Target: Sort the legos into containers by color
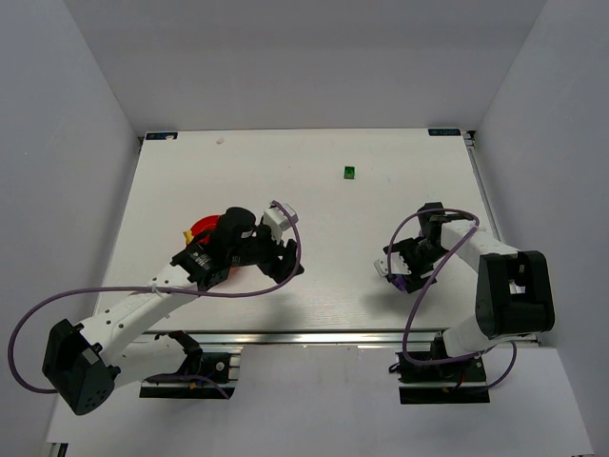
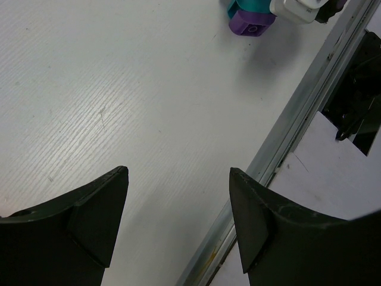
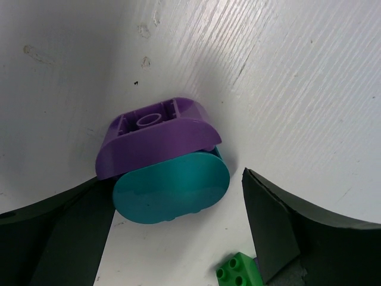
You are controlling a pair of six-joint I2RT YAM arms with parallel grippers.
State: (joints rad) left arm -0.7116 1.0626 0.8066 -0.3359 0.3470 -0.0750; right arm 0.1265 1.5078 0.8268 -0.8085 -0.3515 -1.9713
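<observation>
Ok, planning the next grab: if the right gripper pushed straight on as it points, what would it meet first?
Probably the teal brick, which sits against the purple brick, between the right gripper's open fingers. Depth is hard to judge.

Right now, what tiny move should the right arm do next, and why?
Probably close the right fingers gently. The purple brick and teal brick seem stuck together, and they lie on the table right between those wide-open fingers, so a squeeze looks like enough to grab them. A green brick sits close to one finger, so going slowly should avoid bumping it.
</observation>
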